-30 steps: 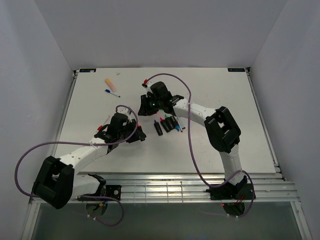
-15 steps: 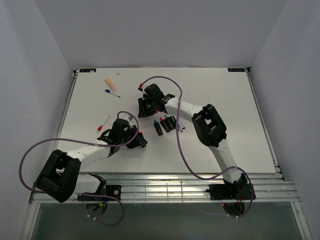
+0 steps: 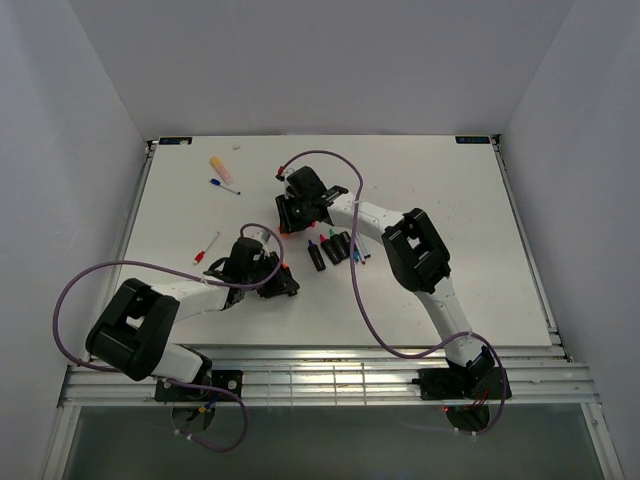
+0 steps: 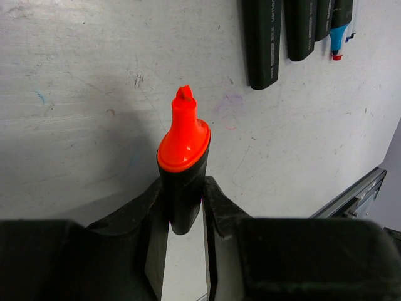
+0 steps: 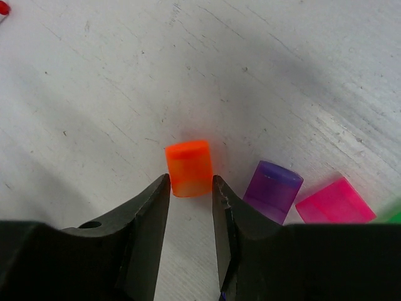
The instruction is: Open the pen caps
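Orange cap (image 5: 188,168) — perhaps loose — between right gripper (image 5: 190,183) tips

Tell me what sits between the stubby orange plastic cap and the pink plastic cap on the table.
A translucent purple plastic cap lies between the orange cap and the pink cap. This shows in the right wrist view.

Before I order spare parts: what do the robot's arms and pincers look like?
The left arm and right arm are white tubes with bulky black joint housings. A loose purple cable loops along each. The left pincer and right pincer are black, with two tapering fingers.
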### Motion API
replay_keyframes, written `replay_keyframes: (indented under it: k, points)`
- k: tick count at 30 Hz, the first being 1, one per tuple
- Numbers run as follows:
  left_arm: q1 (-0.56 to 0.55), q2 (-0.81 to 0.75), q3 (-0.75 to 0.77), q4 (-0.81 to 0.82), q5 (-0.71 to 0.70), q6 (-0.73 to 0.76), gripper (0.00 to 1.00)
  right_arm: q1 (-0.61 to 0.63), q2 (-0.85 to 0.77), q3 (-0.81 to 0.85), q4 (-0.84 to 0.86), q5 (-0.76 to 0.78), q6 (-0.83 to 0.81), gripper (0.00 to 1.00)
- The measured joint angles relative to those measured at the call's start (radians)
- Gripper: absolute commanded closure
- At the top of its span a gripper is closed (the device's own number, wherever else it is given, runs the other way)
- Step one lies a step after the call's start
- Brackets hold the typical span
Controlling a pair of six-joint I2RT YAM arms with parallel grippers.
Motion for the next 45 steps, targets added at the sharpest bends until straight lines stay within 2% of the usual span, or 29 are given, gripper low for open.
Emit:
replay_keyframes:
  k: [14,20,26,30,37,45]
  points:
    - [0.0,0.054,0.022,0.05,0.027,-0.006,1.0,-0.001,-0.015,-0.032,0.009,0.018,-0.026,0.52]
    - [0.0,0.118,0.067,0.08,0.053,-0.011,1.0,-0.002,-0.127,-0.096,0.02,0.007,-0.024,0.51]
    - [0.0,0.166,0.111,0.082,0.069,-0.012,1.0,-0.021,-0.314,-0.167,0.041,0.093,0.002,0.48]
    - [0.0,0.199,0.141,0.086,0.079,-0.013,0.84,-0.076,-0.448,-0.243,0.043,0.156,0.016,0.47]
    - [0.0,0.22,0.153,0.1,0.089,-0.023,0.57,-0.214,-0.645,-0.482,0.046,0.18,0.044,0.46]
    - [0.0,0.229,0.161,0.118,0.097,-0.048,0.48,-0.232,-0.776,-0.718,0.072,0.16,0.05,0.46]
